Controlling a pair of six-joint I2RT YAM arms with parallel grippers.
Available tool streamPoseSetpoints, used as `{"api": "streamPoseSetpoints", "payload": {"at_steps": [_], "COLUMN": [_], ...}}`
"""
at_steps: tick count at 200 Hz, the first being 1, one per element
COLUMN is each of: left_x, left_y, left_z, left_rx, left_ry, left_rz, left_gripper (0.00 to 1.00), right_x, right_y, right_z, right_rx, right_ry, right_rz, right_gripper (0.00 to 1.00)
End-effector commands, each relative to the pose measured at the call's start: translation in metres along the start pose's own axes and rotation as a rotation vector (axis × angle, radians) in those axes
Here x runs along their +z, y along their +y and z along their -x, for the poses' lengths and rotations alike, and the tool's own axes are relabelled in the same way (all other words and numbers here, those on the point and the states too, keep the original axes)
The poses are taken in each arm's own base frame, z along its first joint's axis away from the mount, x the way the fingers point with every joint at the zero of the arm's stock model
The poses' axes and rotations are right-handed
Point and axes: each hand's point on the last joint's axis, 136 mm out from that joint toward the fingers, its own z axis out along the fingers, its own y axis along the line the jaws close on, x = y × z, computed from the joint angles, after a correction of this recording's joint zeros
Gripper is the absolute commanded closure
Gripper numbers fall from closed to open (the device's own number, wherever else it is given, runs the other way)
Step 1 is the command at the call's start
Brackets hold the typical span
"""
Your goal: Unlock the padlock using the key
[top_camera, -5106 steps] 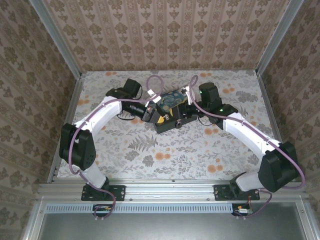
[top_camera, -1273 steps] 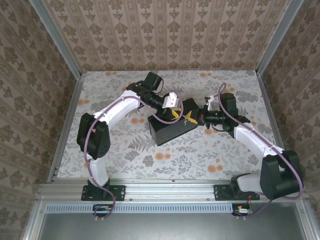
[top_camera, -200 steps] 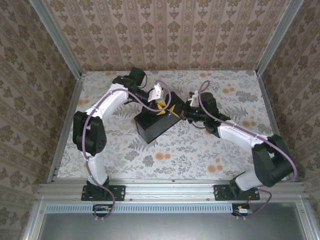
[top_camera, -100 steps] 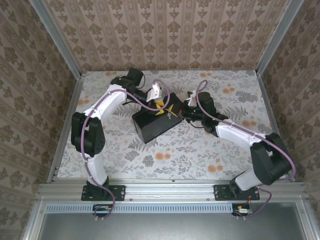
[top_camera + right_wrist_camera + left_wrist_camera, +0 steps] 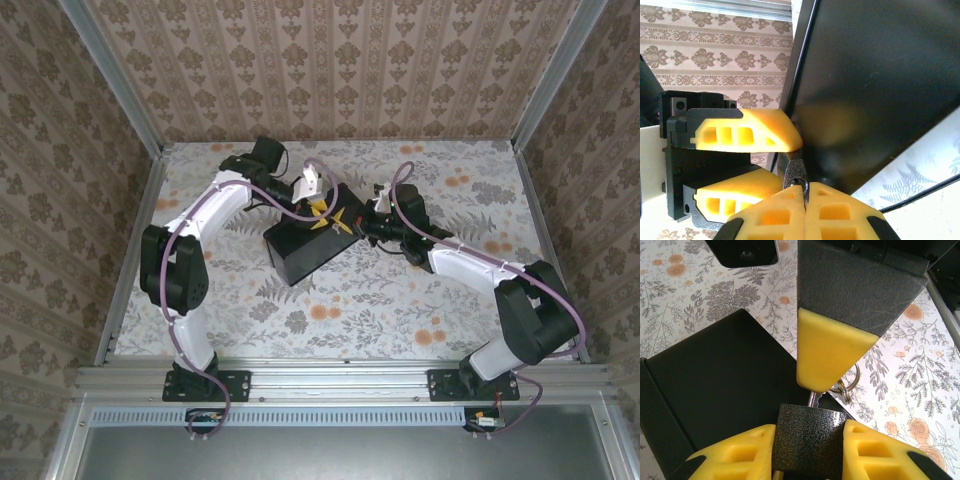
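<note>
The padlock [image 5: 810, 440], a small dark speckled block, sits clamped between the yellow fingers [image 5: 735, 456] of my left gripper [image 5: 810, 431], just above the black box [image 5: 715, 375]. The key [image 5: 812, 399] is a thin grey sliver whose blade meets the padlock's keyhole end. My right gripper [image 5: 805, 197] is shut on the key [image 5: 804, 194], and the padlock's keyhole face [image 5: 796, 172] sits right in front of it. From above, the left gripper [image 5: 322, 213] and right gripper [image 5: 352, 226] meet tip to tip over the box [image 5: 300, 250].
A key ring [image 5: 849, 385] hangs from the key behind the right finger. The box lies on the floral table [image 5: 400, 300], mid-back. Patterned walls and metal rails [image 5: 130, 260] close in the left, right and far sides.
Over the last second both grippers and the box beneath them drifted slightly left. The right gripper closed on the key; the left grip stayed the same.
</note>
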Motion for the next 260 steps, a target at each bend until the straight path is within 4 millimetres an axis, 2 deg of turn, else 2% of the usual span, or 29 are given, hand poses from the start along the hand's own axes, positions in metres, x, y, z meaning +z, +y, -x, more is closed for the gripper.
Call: {"api": "streamPoseSetpoints", "payload": {"at_steps": [1, 10, 31, 37, 59, 87, 110, 141, 144, 153, 222, 260], "left_x": [0.045, 0.046, 0.045, 0.044, 0.042, 0.041, 0.041, 0.039, 0.039, 0.037, 0.031, 0.031], "left_y": [-0.017, -0.015, -0.013, -0.012, -0.013, -0.013, -0.012, -0.008, -0.007, -0.005, -0.001, -0.001], "left_z": [0.015, 0.014, 0.011, 0.011, 0.009, 0.009, 0.009, 0.005, 0.004, 0.003, 0.002, 0.002], "left_rx": [0.014, 0.010, 0.002, 0.002, -0.004, -0.002, -0.005, -0.010, -0.012, -0.013, -0.016, -0.019], "left_ry": [-0.080, -0.077, -0.070, -0.069, -0.067, -0.067, -0.066, -0.052, -0.050, -0.050, -0.057, -0.056], "left_rz": [-0.112, -0.107, -0.100, -0.097, -0.096, -0.093, -0.092, -0.077, -0.073, -0.065, -0.050, -0.050], "left_gripper": [0.85, 0.86, 0.86, 0.86, 0.86, 0.86, 0.86, 0.87, 0.87, 0.87, 0.87, 0.87], "right_x": [0.001, 0.000, -0.007, -0.008, -0.014, -0.018, -0.023, -0.033, -0.039, -0.044, -0.077, -0.078], "right_y": [0.058, 0.055, 0.044, 0.039, 0.029, 0.031, 0.019, -0.004, 0.002, -0.002, -0.022, -0.007], "right_z": [-0.082, -0.080, -0.074, -0.072, -0.063, -0.057, -0.051, -0.043, -0.042, -0.040, -0.018, -0.007], "right_rx": [-0.136, -0.132, -0.127, -0.125, -0.118, -0.122, -0.109, -0.078, -0.092, -0.088, -0.067, -0.126], "right_ry": [0.303, 0.301, 0.286, 0.277, 0.241, 0.227, 0.208, 0.193, 0.183, 0.177, 0.106, 0.087], "right_rz": [0.216, 0.213, 0.192, 0.178, 0.155, 0.158, 0.119, 0.051, 0.062, 0.041, -0.039, -0.021], "right_gripper": [1.00, 0.99, 0.79, 0.77, 0.77, 0.78, 0.76, 0.63, 0.61, 0.58, 0.56, 0.68]}}
